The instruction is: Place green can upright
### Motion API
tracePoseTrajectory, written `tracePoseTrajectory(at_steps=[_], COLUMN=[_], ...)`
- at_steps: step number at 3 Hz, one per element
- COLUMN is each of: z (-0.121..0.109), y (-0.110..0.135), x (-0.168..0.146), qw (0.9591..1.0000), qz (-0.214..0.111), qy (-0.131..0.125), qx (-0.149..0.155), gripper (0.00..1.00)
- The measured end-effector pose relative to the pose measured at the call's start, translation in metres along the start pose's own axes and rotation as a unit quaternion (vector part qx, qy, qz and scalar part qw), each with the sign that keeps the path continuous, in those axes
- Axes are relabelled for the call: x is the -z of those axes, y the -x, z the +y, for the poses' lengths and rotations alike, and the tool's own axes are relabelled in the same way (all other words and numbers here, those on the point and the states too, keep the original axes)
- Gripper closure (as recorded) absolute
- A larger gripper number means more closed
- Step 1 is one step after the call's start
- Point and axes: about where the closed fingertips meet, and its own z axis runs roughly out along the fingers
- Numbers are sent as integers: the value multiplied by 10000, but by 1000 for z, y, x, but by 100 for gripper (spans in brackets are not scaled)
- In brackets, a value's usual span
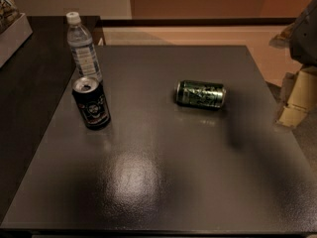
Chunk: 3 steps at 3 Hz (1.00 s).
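The green can (200, 93) lies on its side near the middle of the dark grey table (163, 182), a little right of centre, with its silver ends pointing left and right. My gripper (296, 99) shows as a cream-coloured part at the right edge of the view, below the dark arm housing (304, 33). It is to the right of the can, beyond the table's right edge, well apart from the can and holding nothing that I can see.
A black can with a round emblem (91, 103) stands upright at the left of the table. A clear plastic water bottle (83, 47) stands just behind it. A darker table (29, 83) adjoins on the left.
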Motion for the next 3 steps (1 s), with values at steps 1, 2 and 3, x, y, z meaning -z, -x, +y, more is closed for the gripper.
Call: tracePoseTrajectory(at_steps=[1,2,3], z=[0,-9,-24], y=[0,14,35], x=[0,-4,-18], qw=[10000,10000,9998], qz=[0,2,70], qy=[-1,-55,-41], qx=[0,52,196], gripper=[0,0,0])
